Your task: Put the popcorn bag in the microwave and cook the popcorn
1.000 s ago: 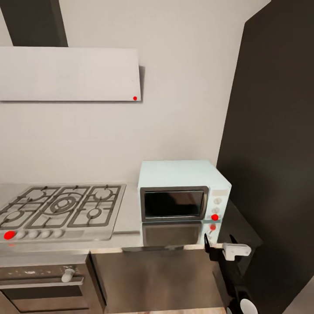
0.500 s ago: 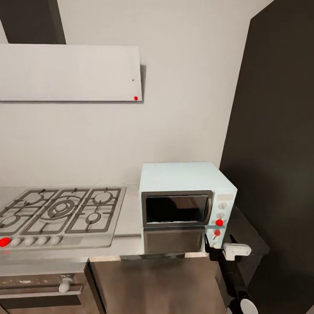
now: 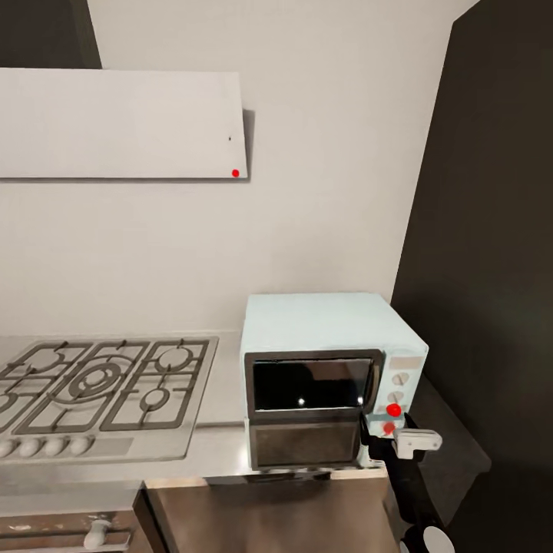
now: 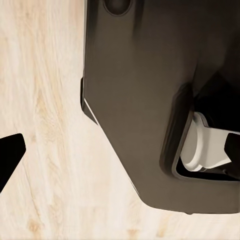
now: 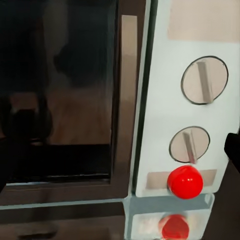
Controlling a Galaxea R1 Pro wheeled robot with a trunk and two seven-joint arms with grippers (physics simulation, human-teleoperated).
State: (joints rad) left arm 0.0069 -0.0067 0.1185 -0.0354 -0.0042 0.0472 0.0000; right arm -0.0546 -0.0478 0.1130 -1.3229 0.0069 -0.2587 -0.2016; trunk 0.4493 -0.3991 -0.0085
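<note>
Head view, pale mint-blue boxy microwave (image 3: 330, 376) with dark glass door on the grey stainless-steel countertop (image 3: 223, 399), right gripper (image 3: 384, 438) just before its red button, grip state unclear, right wrist view, round knobs (image 5: 204, 80) close ahead, left wrist view, pale wood floor (image 4: 45, 125).

Microwave (image 3: 330, 330) is showing a smooth, matt pale mint shell, looking like painted metal or plastic; its door glass (image 3: 309, 384) is dark & glossy, catching small highlights. In right wrist view the knobs (image 5: 204, 80) are looking like matt pale beige-grey plastic, and the red button (image 5: 185, 182) is shining like glossy plastic. Countertop (image 3: 223, 453) is gleaming like polished steel, mirroring the microwave front. At 9 o'clock from the microwave, the hob (image 3: 100, 392) is showing satin grey metal w/ darker grates. Floor (image 4: 45, 125) in left wrist view is looking like pale wood w/ visible grain.
</note>
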